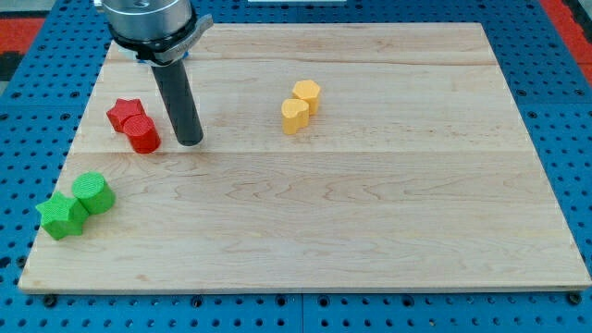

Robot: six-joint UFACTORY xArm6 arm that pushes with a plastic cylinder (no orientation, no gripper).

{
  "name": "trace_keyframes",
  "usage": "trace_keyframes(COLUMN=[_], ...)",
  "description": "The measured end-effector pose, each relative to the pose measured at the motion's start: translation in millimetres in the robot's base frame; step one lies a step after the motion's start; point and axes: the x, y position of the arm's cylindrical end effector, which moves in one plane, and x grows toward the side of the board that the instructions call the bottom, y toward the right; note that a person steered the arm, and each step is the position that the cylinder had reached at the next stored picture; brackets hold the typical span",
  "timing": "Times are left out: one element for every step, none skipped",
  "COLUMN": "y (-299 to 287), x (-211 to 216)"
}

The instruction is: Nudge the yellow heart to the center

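The yellow heart [294,116] lies on the wooden board [370,213] above the board's middle, touching a yellow hexagon [307,95] at its upper right. My tip [190,141] rests on the board far to the left of the heart. It stands just right of a red cylinder [143,135], close to it.
A red star [124,114] touches the red cylinder at its upper left. A green cylinder [93,192] and a green star [61,215] sit together near the board's left edge. Blue pegboard surrounds the board.
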Motion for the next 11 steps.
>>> trace_keyframes(y=[0,3,4,17,30,47,67,105,107,131,167], x=[0,-1,-20,-23,-23,-23,-18,-17,-17,-39,-84])
